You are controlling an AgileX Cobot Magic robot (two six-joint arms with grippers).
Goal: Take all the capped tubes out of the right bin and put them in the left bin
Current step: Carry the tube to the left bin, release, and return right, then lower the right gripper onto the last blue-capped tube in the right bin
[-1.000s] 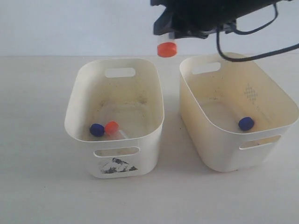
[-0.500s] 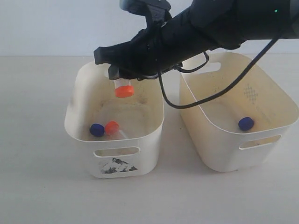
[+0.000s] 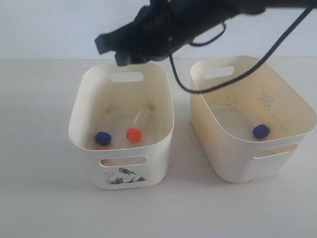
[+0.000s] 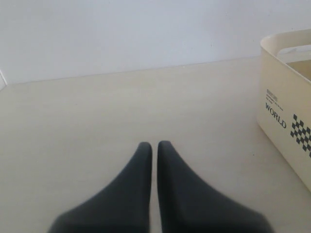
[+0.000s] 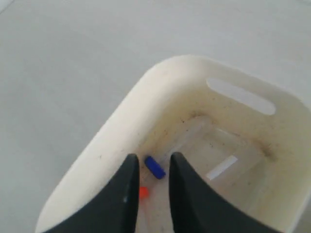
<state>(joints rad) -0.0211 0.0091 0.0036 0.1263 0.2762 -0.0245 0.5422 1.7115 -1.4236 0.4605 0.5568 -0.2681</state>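
The left bin [image 3: 88, 99], with its picture sticker, holds an orange-capped tube [image 3: 133, 134] lying on the floor, a blue-capped tube [image 3: 103, 138] and another orange cap [image 3: 101, 148] peeking out below it. My right gripper [image 3: 120, 55] hangs open and empty above the bin's back rim. In the right wrist view, the right gripper [image 5: 151, 158] frames the blue cap [image 5: 155, 167] and an orange cap [image 5: 143, 192] far below. The right bin [image 3: 292, 106] holds one blue-capped tube [image 3: 261, 131]. My left gripper [image 4: 154, 144] is shut over bare table, empty.
The two tubs stand side by side with a narrow gap between them. The right arm and its black cable [image 3: 233, 74] cross above both tubs. A cream tub wall [image 4: 286, 82] with a black-and-white "WORLD" label stands near the left gripper.
The right gripper carried the orange-capped tube over the left bin, let it go and rose. The tube now lies on the bin floor; the other orange cap shifted forward.
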